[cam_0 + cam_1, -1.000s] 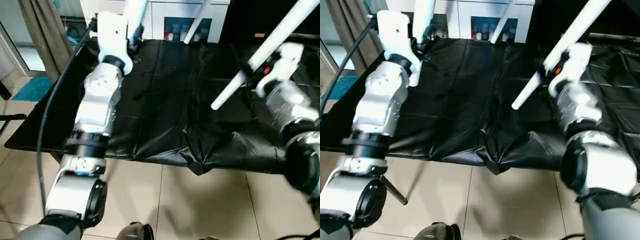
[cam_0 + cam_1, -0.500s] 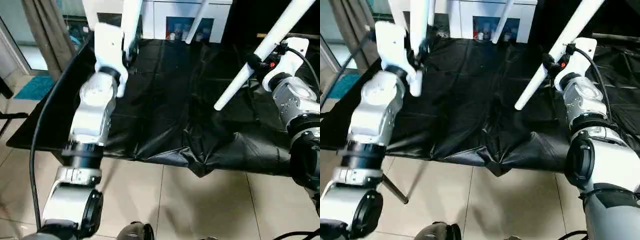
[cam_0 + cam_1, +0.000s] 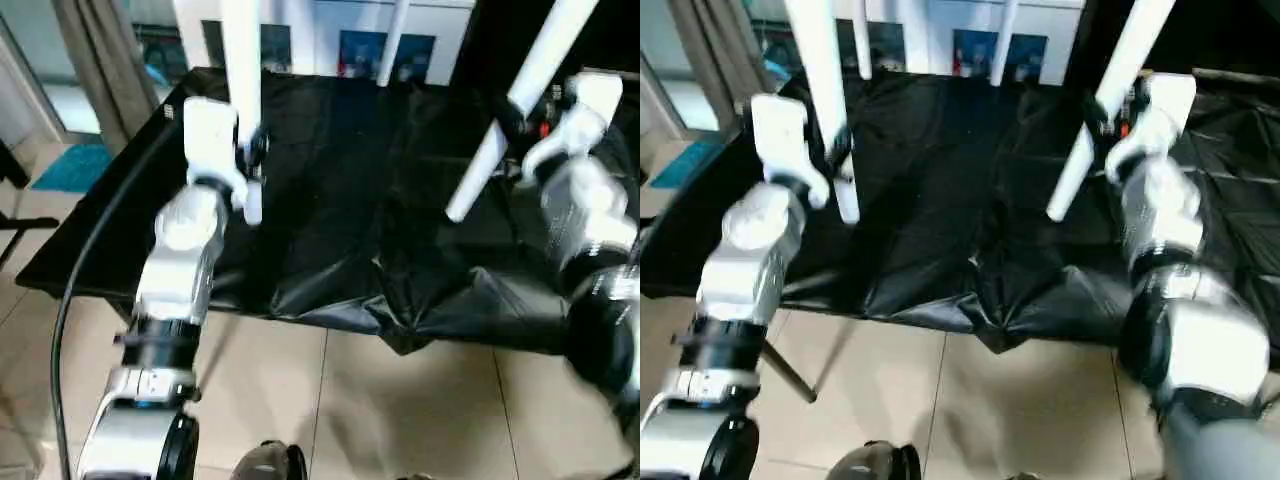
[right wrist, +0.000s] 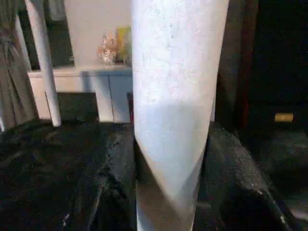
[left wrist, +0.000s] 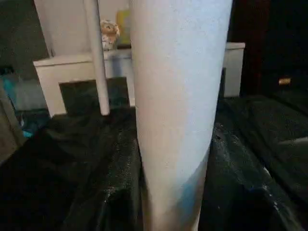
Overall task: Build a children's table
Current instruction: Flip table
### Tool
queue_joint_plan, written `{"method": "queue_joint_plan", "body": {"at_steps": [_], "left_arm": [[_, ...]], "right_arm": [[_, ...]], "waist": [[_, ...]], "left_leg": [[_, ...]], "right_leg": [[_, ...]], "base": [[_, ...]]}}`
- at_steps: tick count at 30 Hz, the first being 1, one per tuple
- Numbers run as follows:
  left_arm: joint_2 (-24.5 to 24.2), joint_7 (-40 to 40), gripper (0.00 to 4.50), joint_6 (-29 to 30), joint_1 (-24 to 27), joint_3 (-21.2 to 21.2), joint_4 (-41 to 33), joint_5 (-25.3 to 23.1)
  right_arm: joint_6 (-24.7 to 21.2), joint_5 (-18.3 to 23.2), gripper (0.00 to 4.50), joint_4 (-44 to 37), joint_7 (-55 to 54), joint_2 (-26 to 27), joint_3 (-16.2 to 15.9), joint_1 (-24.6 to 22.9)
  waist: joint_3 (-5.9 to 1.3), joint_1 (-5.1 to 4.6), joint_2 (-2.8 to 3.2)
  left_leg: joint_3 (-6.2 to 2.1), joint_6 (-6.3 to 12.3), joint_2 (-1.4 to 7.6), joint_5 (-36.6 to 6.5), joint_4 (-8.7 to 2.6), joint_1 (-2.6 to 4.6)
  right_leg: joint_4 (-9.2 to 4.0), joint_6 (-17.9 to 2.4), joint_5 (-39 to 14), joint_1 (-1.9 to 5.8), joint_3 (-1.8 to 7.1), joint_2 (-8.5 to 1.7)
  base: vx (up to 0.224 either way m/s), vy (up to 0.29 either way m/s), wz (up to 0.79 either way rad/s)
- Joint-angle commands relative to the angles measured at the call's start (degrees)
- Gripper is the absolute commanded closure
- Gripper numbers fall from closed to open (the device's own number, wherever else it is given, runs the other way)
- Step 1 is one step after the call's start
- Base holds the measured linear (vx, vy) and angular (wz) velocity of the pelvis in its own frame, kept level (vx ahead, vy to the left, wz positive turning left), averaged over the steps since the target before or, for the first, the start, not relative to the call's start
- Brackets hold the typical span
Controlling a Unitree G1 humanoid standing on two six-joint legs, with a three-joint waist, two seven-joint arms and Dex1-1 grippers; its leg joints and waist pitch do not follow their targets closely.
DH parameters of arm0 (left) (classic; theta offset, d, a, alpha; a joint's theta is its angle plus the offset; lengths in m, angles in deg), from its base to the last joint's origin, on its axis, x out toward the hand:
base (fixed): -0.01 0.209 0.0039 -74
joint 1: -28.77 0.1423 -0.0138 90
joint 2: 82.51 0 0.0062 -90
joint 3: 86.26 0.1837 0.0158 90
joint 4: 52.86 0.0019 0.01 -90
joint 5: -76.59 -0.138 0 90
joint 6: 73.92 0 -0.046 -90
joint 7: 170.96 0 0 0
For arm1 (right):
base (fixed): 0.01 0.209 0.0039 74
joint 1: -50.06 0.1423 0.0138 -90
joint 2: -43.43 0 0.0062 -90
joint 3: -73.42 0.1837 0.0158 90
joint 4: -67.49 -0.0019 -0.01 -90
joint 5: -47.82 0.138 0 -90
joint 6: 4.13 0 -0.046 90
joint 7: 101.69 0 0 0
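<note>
Children's table held above the black-covered work table (image 3: 330, 200), which serves as landmark; only its white tubular legs are in view, the top lying beyond the upper edge of the head views. Left gripper (image 3: 250, 150), above the work table's left part, is closed around the near-left leg (image 3: 243, 90), which stands almost upright with its free end (image 3: 252, 208) hanging just over the black cover; the left wrist view shows this leg (image 5: 175, 110) close up, rising between the fingers. Right gripper (image 3: 515, 125), above the work table's right part, is closed around the near-right leg (image 3: 520, 100), which slants, its free end (image 3: 460, 208) lower and nearer the table's middle, clear of the cover; the right wrist view shows the same leg (image 4: 175, 106) close up. Two further legs (image 3: 397, 40) stand over the work table's far edge; one appears as a thin post (image 5: 95, 57) in the left wrist view. Behind the work table stands a white cabinet (image 5: 72, 72); a curtain (image 3: 95, 70) hangs off its left far corner; a tiled floor (image 3: 400, 400) lies before its near edge.
</note>
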Motion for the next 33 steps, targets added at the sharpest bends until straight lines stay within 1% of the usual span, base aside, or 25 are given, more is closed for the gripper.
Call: {"method": "queue_joint_plan", "body": {"at_steps": [1, 2, 4, 6, 8, 10, 12, 13, 16, 17, 19, 20, 21, 22, 23, 24, 25, 26, 27, 28, 29, 30, 31, 32, 33], "left_arm": [[0.0, -0.95, 2.86, -2.63, -1.29, 1.62, -0.57, -0.85], [0.02, -1.1, 2.86, -2.97, -1.14, 1.93, -0.15, -0.91], [0.04, -1.16, 2.86, -3.09, -1.07, 2.07, 0.01, -0.95], [0.29, -1.73, 2.86, -3.71, -0.91, 2.78, 0.92, -1.03], [0.61, -2.31, 2.86, -4.17, -0.96, 3.31, 1.67, -1.13], [0.73, -2.52, 2.86, -4.36, -1.0, 3.53, 1.92, -1.23], [0.78, -2.91, 2.86, -4.86, -1.02, 4.03, 2.34, -1.46], [0.62, -3.11, 2.86, -5.18, -0.87, 4.42, 2.42, -1.76], [0.44, -3.35, 2.86, -5.36, -0.34, 4.68, 2.33, -1.9], [-0.02, -3.43, 2.86, -5.7, 1.05, 4.34, 2.46, -1.77], [-0.24, -3.49, 2.86, -5.78, 1.51, 4.25, 2.48, -1.77], [-0.55, -3.56, 2.86, -5.8, 2.37, 4.22, 2.54, -1.88], [-0.63, -3.6, 2.86, -5.81, 2.58, 4.23, 2.56, -1.9], [-0.94, -3.76, 2.86, -5.93, 3.13, 4.32, 2.75, -1.98], [-1.06, -4.97, 2.51, -5.94, 3.8, 4.14, 3.01, -1.03], [-1.22, -5.74, 2.3, -5.82, 4.48, 3.85, 3.12, -0.32], [-1.4, -6.62, 2.16, -5.9, 5.19, 3.51, 3.26, 0.48], [-1.53, -7.18, 2.16, -5.97, 5.75, 3.19, 3.35, 1.06], [-1.78, -7.63, 2.16, -6.18, 7.05, 2.08, 3.52, 2.18], [-2.28, -7.89, 2.1, -6.5, 8.07, 1.61, 3.21, 2.42], [-2.75, -8.23, 1.95, -6.73, 9.21, 1.15, 2.65, 2.77], [-2.85, -8.38, 1.8, -6.72, 9.61, 0.99, 2.36, 2.98], [-3.07, -8.64, 1.75, -6.46, 10.65, 0.45, 1.45, 3.61], [-3.25, -8.96, 1.72, -6.15, 11.91, -0.09, 0.18, 4.39], [-3.56, -9.39, 1.68, -5.82, 13.71, -0.78, -1.61, 5.51]], "right_arm": [[0.37, 1.36, 2.91, -7.66, -0.82, 2.02, 0.21, -5.74], [0.06, 1.35, 2.91, -11.82, -1.59, 2.94, -0.06, -9.11], [-0.12, 1.36, 2.91, -13.6, -2.03, 3.33, -0.11, -10.5], [-0.48, 1.19, 2.91, -22.4, -4.98, 5.24, 0.09, -17.45], [0.17, 0.4, 2.91, -27.61, -7.49, 6.55, 0.27, -22.13], [0.45, -0.23, 2.91, -29.17, -8.29, 6.9, 0.08, -23.83], [-0.45, -0.92, 2.91, -33.21, -10.28, 7.73, 0.09, -26.65], [-1.42, -1.11, 2.91, -35.87, -11.6, 8.38, 0.27, -28.09], [-2.41, -1.86, 2.91, -40.0, -13.84, 9.37, 0.47, -30.14], [-4.97, -3.32, 2.91, -46.14, -15.63, 10.16, -1.64, -33.39], [-5.55, -3.46, 2.91, -46.91, -15.72, 10.38, -2.25, -33.84], [-6.06, -4.01, 2.91, -47.48, -16.68, 10.71, -2.75, -34.2], [-6.19, -4.11, 2.91, -47.57, -16.88, 10.81, -2.84, -34.25], [-7.37, -4.3, 2.91, -48.14, -17.34, 11.05, -3.35, -34.49], [-7.98, -3.96, 2.91, -48.57, -16.48, 11.21, -4.22, -34.8], [-8.41, -4.04, 2.91, -48.88, -16.04, 11.4, -4.92, -35.12], [-8.57, -4.42, 2.56, -49.32, -15.95, 11.6, -5.47, -35.56], [-8.63, -4.72, 2.56, -49.71, -16.07, 11.78, -5.78, -35.91], [-9.38, -4.28, 2.35, -51.01, -16.59, 12.29, -6.05, -36.7], [-9.51, -4.13, 2.19, -51.82, -16.74, 12.52, -6.18, -37.21], [-9.62, -4.13, 2.17, -52.8, -16.95, 12.68, -6.38, -37.86], [-9.67, -4.19, 2.12, -53.18, -17.05, 12.7, -6.46, -38.11], [-9.79, -4.24, 2.03, -54.18, -17.28, 12.81, -6.51, -38.78], [-9.95, -4.31, 1.89, -55.41, -17.72, 12.95, -6.51, -39.72], [-10.32, -4.37, 1.79, -57.26, -18.34, 13.16, -6.52, -41.1]], "waist": [[-6.17, -0.59, 0.09], [-6.26, -0.71, 0.18], [-6.1, -0.68, -0.03], [-5.72, -0.72, 0.49], [-5.7, -0.77, 0.5], [-5.58, -0.78, 0.57], [-5.28, -1.04, 0.47], [-5.19, -1.05, 0.51], [-5.14, -1.16, 0.34], [-4.98, -1.38, 0.06], [-4.97, -1.78, 0.19], [-4.85, -2.41, -0.31], [-4.87, -2.48, -0.49], [-4.76, -2.71, -0.04], [-4.53, -3.01, -0.26], [-4.2, -3.34, -0.19], [-4.04, -3.59, -0.33], [-3.98, -3.4, 0.06], [-4.13, -3.18, -0.14], [-4.37, -1.72, 0.06], [-4.52, -1.36, -1.99], [-3.29, -2.22, -4.55], [-2.77, -2.72, -3.16], [-2.88, -2.18, -3.12], [-2.29, -3.11, -1.1]], "left_leg": [[-4.03, -3.17, 5.67, -15.86, -6.34, 5.86], [-4.25, -4.48, 5.57, -17.98, -6.64, 5.88], [-4.27, -7.02, 5.59, -21.46, -7.02, 6.18], [-4.57, -10.83, 5.62, -28.59, -7.64, 6.54], [-4.71, -12.6, 5.58, -31.27, -7.88, 6.9], [-4.63, -13.69, 5.5, -33.31, -8.03, 7.07], [-5.16, -14.35, 5.59, -35.87, -8.38, 6.48], [-5.21, -14.48, 5.65, -36.77, -8.49, 6.44], [-5.34, -14.65, 5.61, -39.1, -8.57, 6.78], [-5.44, -14.5, 5.69, -39.32, -8.85, 6.62], [-5.57, -14.68, 5.66, -39.56, -9.09, 6.51], [-5.6, -14.61, 5.64, -40.22, -9.38, 6.14], [-5.65, -14.64, 5.65, -40.42, -9.39, 6.13], [-5.55, -15.11, 5.63, -42.0, -9.64, 6.3], [-5.43, -15.31, 5.54, -44.03, -9.72, 6.58], [-5.14, -15.79, 5.51, -46.63, -10.31, 6.46], [-4.87, -16.06, 5.59, -47.97, -10.97, 6.11], [-3.6, -16.99, 5.69, -49.85, -13.23, 5.16], [-2.71, -17.36, 5.89, -49.87, -14.74, 4.36], [0.13, -18.85, 5.61, -47.95, -17.5, 3.68], [1.68, -18.78, 4.63, -38.87, -15.31, 5.57], [-4.59, -11.07, 2.28, -22.06, 4.99, 13.54], [-8.79, -7.41, 0.72, -12.67, 3.94, 8.39], [-10.88, -9.33, 0.04, -5.5, 1.68, 3.06], [-10.56, -11.17, 3.71, -24.91, -4.34, 8.18]], "right_leg": [[-2.34, -8.65, -0.7, 0.0, 0.67, -1.37], [-2.27, -8.07, -1.85, 0.16, 0.6, -1.38], [-2.66, -7.57, -4.55, -0.14, 0.55, -1.29], [-3.35, -5.83, -9.69, -0.65, 0.83, -1.44], [-3.84, -4.42, -11.21, -0.92, 0.95, -1.52], [-4.19, -3.82, -12.72, -1.32, 1.05, -1.5], [-4.3, -3.31, -15.73, -0.84, 1.09, -1.77], [-4.36, -3.11, -16.93, -0.93, 1.14, -1.8], [-4.81, -2.83, -20.01, -1.2, 1.22, -2.01], [-5.03, -2.59, -20.86, -1.03, 1.19, -1.95], [-5.01, -2.51, -20.88, -0.88, 1.08, -1.95], [-5.12, -2.47, -21.58, -0.55, 0.86, -1.91], [-5.1, -2.49, -22.26, -0.45, 0.78, -2.01], [-5.21, -2.58, -23.93, -0.72, 0.67, -1.89], [-5.5, -2.63, -25.77, -1.05, 0.53, -1.66], [-5.49, -2.78, -27.65, -0.91, 0.04, -1.16], [-5.19, -2.88, -28.08, -0.53, -0.33, -0.69], [-3.38, -3.6, -26.9, 0.66, -1.42, 0.76], [-1.01, -4.41, -24.38, 1.84, -1.85, 1.44], [3.22, -6.09, -19.47, 3.11, -2.42, 2.36], [0.27, -6.12, -25.35, 1.57, -0.4, 0.1], [-14.21, -4.8, -47.75, -7.12, 4.62, -10.91], [-12.07, -4.78, -48.14, -2.37, 6.54, -10.4], [-7.96, -5.87, -44.38, 5.83, 1.63, -7.29], [-7.07, -4.33, -37.97, 0.61, -1.57, -0.66]], "base": [[0.0, 0.0, 0.0], [0.0, 0.0, 0.0], [0.0, 0.0, 0.0], [0.0, 0.0, 0.0], [0.0, 0.0, 0.0], [0.0, 0.0, 0.0], [0.0, 0.0, 0.0], [0.0, 0.0, 0.0], [0.0, 0.0, 0.0], [0.0, 0.0, 0.0], [0.0, 0.0, 0.0], [0.0, 0.0, 0.0], [0.0, 0.0, 0.0], [0.0, 0.0, 0.0], [0.0, 0.0, 0.0], [0.0, 0.0, 0.0], [0.0, 0.0, 0.0], [0.0, 0.0, 0.0], [-0.054, -0.021, 0.06], [-0.054, -0.021, 0.06], [-0.047, -0.085, 0.22], [-0.009, -0.098, 0.14], [-0.009, -0.098, 0.14], [0.061, 0.003, -0.31], [0.0, 0.0, 0.0]]}}
